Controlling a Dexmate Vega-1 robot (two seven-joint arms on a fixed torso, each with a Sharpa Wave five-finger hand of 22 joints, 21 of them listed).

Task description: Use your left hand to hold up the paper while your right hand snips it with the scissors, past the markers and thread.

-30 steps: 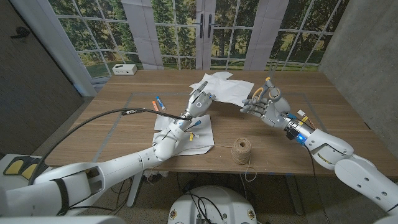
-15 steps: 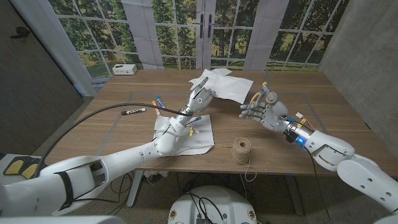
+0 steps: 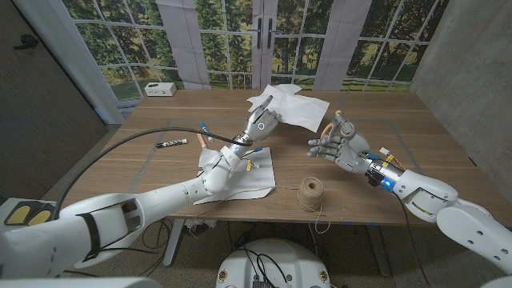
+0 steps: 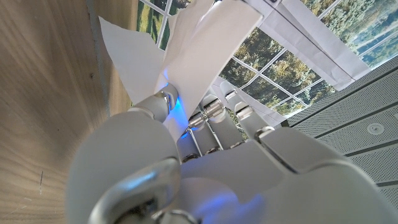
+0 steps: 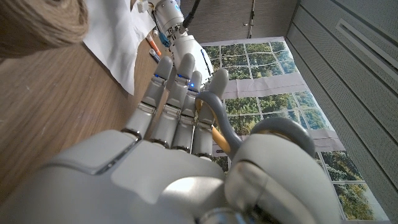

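Left robot hand (image 3: pixel 260 124) pinches the paper (image 3: pixel 290 107), lifting its near edge off the tabletop (image 3: pixel 144 164) — right robot hand (image 3: pixel 337 142) grips scissors (image 3: pixel 330 125) just beside it.

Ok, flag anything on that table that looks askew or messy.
The paper at the far side is crumpled, one corner lifted by the left hand. Loose markers lie scattered at different angles. Nothing looks spilled.

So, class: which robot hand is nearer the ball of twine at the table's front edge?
Right. The right robot hand, gripping the scissors, hovers just behind and to the right of the ball of twine. The left robot hand, holding the paper, sits farther back.
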